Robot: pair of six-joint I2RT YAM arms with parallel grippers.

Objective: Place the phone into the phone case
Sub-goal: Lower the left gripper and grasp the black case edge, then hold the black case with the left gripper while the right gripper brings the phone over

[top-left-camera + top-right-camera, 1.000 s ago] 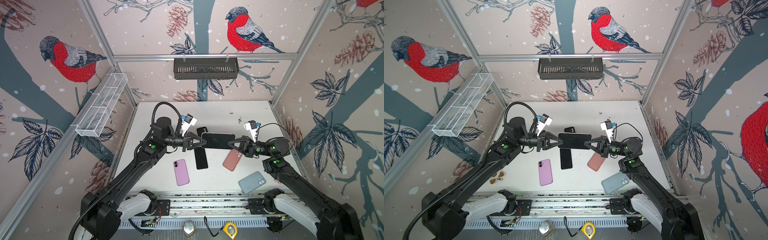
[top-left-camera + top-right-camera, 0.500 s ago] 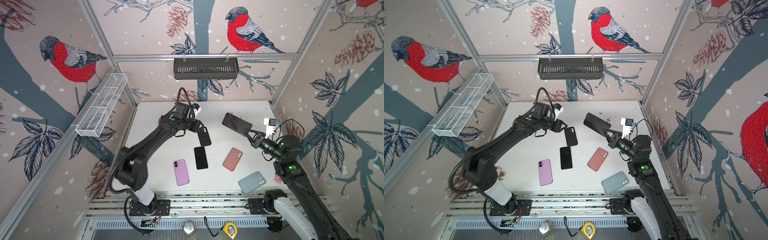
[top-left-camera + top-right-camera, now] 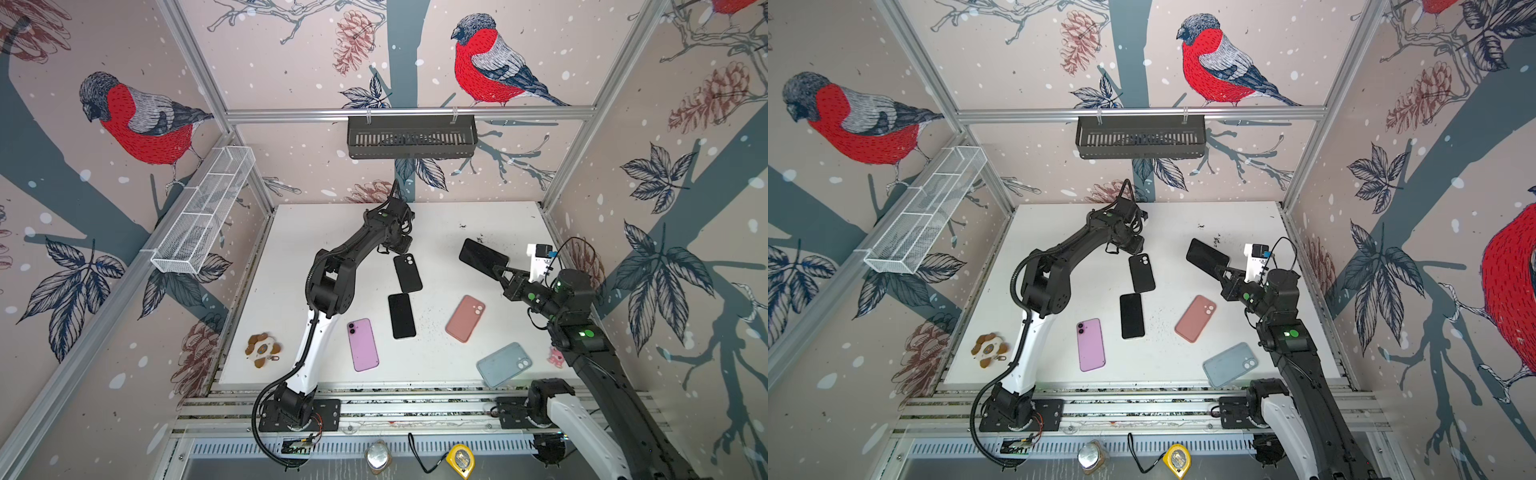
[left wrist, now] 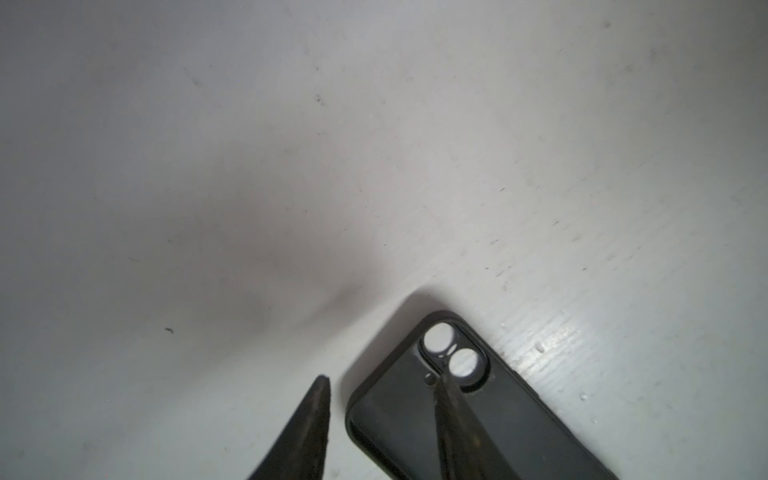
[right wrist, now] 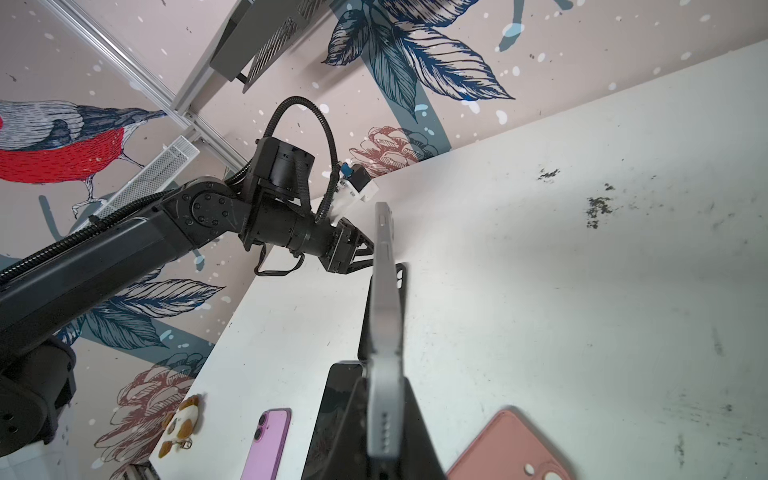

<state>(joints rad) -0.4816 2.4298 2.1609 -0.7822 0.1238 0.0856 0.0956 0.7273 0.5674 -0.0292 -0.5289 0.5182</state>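
Observation:
My right gripper [image 3: 500,272] [image 3: 1223,274] [image 5: 384,399] is shut on a dark-screened phone [image 3: 482,255] [image 3: 1206,255] with a silver edge [image 5: 384,332], holding it tilted in the air over the table's right side. A black phone case [image 3: 407,272] [image 3: 1141,272] [image 4: 478,415] lies open side up near the table's middle. My left gripper [image 3: 401,248] [image 3: 1136,248] [image 4: 380,382] hovers low at the case's camera end. It is open, with one finger outside the rim and the other over the case's inside.
On the white table [image 3: 436,224] lie a second black phone [image 3: 401,316], a purple phone [image 3: 363,345], a salmon case [image 3: 465,318] and a light blue case [image 3: 504,364]. A small trinket [image 3: 262,350] sits just inside the table's left edge. A black basket [image 3: 411,137] hangs on the back wall.
A second ago both grippers held the phone between them at mid-table. The left let go and moved back to the black case. The right carried the phone down and to the right.

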